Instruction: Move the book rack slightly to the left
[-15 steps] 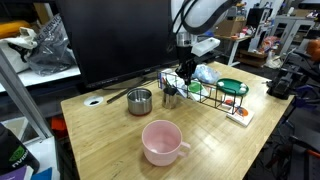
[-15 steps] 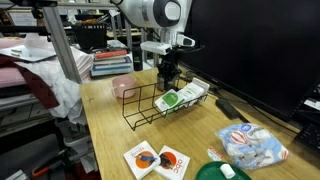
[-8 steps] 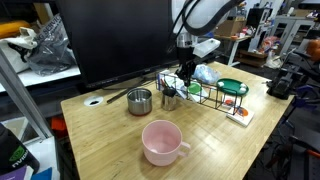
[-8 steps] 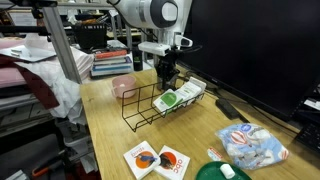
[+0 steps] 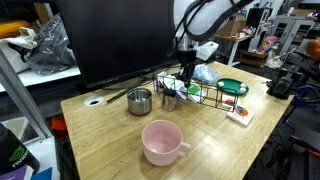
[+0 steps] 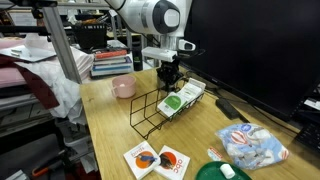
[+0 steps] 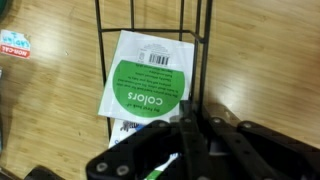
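The book rack (image 5: 205, 95) is a long black wire rack with upright loop dividers. It stands on the wooden table near the monitor and shows in both exterior views (image 6: 165, 108). A white booklet with a green circle (image 7: 150, 80) lies inside it. My gripper (image 5: 186, 80) comes down from above and is shut on the long top side wire of the rack. In the wrist view the black fingers (image 7: 195, 140) pinch the top side wire of the book rack (image 7: 200, 50).
A pink mug (image 5: 162, 142) sits at the table's front. A small steel cup (image 5: 140, 100) stands beside the rack's end. A green plate (image 5: 233, 88), a plastic bag (image 6: 250, 145) and printed cards (image 6: 158, 160) lie nearby. A large monitor (image 5: 120, 40) stands behind.
The gripper has moved down a little with the rack in its grasp; the rack's end has drawn away from the pink mug in one exterior view.
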`<move>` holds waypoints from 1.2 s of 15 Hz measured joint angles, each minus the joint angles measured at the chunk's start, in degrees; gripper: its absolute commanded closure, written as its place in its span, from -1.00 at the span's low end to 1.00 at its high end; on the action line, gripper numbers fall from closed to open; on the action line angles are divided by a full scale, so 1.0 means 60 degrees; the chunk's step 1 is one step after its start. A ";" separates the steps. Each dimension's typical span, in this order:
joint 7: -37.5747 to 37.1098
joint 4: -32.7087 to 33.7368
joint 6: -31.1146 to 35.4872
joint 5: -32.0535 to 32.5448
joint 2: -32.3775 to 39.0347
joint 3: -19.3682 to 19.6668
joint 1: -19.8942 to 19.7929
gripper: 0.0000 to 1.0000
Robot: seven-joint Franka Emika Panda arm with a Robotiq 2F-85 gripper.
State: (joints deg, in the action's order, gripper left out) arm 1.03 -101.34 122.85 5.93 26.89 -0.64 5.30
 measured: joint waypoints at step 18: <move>0.0169 0.1032 0.0630 -0.0147 0.1176 -0.0092 -0.0089 -0.02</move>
State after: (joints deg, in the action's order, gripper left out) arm 2.04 -95.15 126.63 5.05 33.94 -1.19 4.76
